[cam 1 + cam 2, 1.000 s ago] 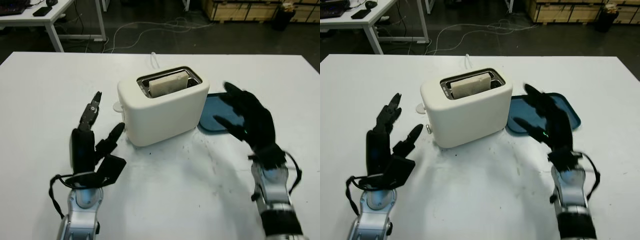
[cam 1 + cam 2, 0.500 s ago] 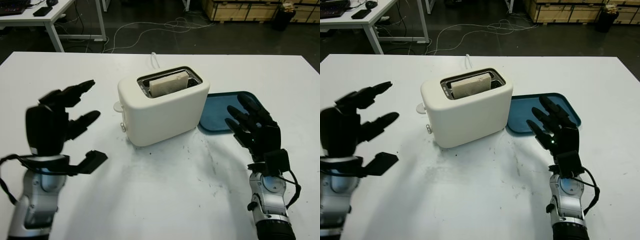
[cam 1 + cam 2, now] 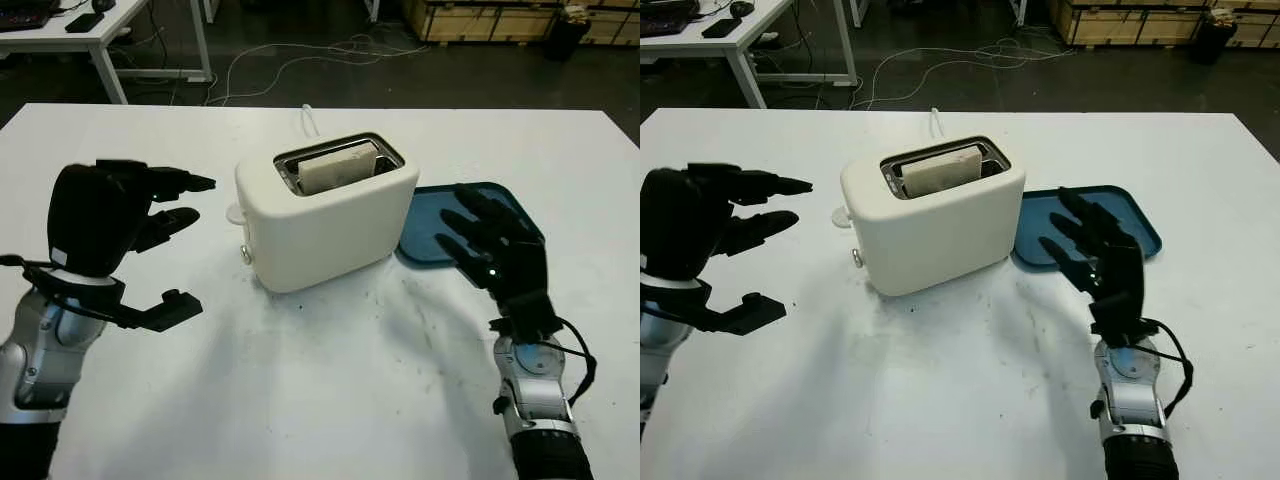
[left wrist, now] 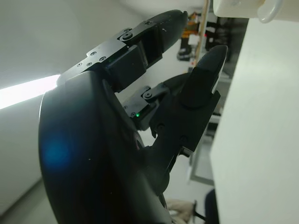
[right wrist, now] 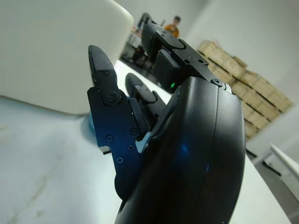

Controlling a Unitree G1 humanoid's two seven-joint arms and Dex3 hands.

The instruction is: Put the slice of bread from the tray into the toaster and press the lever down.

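A cream toaster (image 3: 325, 215) stands in the middle of the white table, with the slice of bread (image 3: 338, 167) upright in its slot and its top edge showing. The toaster's lever (image 3: 235, 213) juts from the side facing my left hand. My left hand (image 3: 135, 225) is open and raised above the table to the left of the toaster, its fingers pointing toward the lever with a gap between them. My right hand (image 3: 490, 250) is open, held over the near edge of the blue tray (image 3: 425, 225) to the right of the toaster.
The toaster's white cord (image 3: 310, 120) runs off the table's far edge. Beyond the table are a dark floor with cables (image 3: 300, 60), another white table (image 3: 70, 30) at the far left, and wooden crates (image 3: 480, 18) at the far right.
My left hand has turned its fingers toward the lever. My right hand has shifted slightly by the tray.
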